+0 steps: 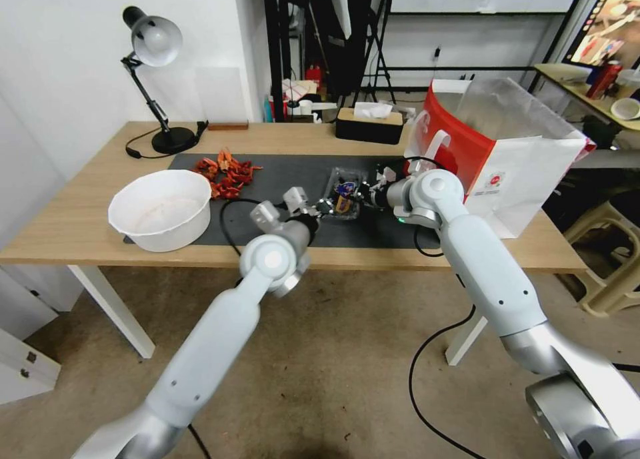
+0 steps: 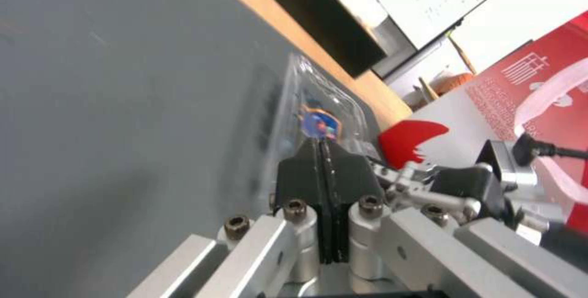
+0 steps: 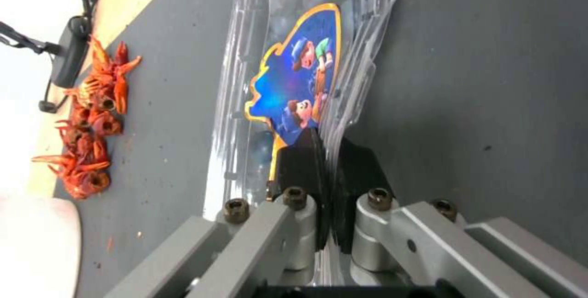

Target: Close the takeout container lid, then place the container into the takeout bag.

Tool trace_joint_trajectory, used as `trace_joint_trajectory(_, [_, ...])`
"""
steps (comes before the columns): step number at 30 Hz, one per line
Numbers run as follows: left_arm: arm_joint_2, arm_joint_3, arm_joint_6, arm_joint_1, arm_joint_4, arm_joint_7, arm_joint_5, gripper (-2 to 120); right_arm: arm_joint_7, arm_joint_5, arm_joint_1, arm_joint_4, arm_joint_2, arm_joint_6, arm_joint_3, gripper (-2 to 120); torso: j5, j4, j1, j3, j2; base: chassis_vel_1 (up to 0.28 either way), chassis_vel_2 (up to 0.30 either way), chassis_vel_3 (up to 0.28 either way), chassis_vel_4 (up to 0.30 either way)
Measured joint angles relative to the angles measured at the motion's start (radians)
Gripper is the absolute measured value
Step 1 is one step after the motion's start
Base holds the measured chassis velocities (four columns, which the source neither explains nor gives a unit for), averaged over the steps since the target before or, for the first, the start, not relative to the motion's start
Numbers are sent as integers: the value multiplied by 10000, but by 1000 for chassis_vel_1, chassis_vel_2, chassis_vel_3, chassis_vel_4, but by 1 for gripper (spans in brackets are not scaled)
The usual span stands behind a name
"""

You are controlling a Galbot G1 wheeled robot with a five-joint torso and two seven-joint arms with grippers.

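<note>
A pale wooden worktop [image 1: 80,226] on white legs carries a dark grey mat [image 1: 267,172] across its middle. At the robot's left end of the mat stands a round white bowl [image 1: 162,209], and just behind it lies a heap of red-orange crayfish shells [image 1: 227,172]. A black desk lamp [image 1: 155,46] with a silvery shade stands at the far left corner, its cord trailing on the wood. A black tissue box [image 1: 370,124] with a wooden lid and a white tissue sits at the far edge. A beige plastic stool [image 1: 610,259] stands on the floor to the right.
</note>
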Motion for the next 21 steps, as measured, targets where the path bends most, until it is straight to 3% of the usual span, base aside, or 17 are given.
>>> trace_joint_trajectory(5, [634,-461,-255,947,-843,627,1288,13,-30,19,-57,69,21,0,21,0,1,-2,-2,0,1,0,0,0,0])
trace_joint_trajectory(9, [1345,-872,-837,2040,-1407,1514,3334,28,-40,48,-213,252,-9,0,156,0,1,7,-1,0,0,0,0,0,0])
trace_joint_trajectory(11, [1681,-871,-1201,2431,-1464,1957,4580,38,35,131,-502,530,-197,-1,425,0,1,0,-2,0,0,0,0,0,0])
trace_joint_trajectory(12, [1681,-871,-1201,2431,-1464,1957,4580,38,35,131,-502,530,-197,-1,425,0,1,0,-2,0,0,0,0,0,0])
trace_joint_trajectory(14, [2024,-1014,-1569,2978,-1553,2347,5635,49,72,190,-656,661,-298,-1,584,0,-2,-13,-2,-1,1,0,0,0,0])
trace_joint_trajectory(21, [2466,-2006,-2369,4313,-1650,2956,6814,72,15,201,-747,711,-290,-1,661,0,0,2,0,-1,1,0,0,0,0])
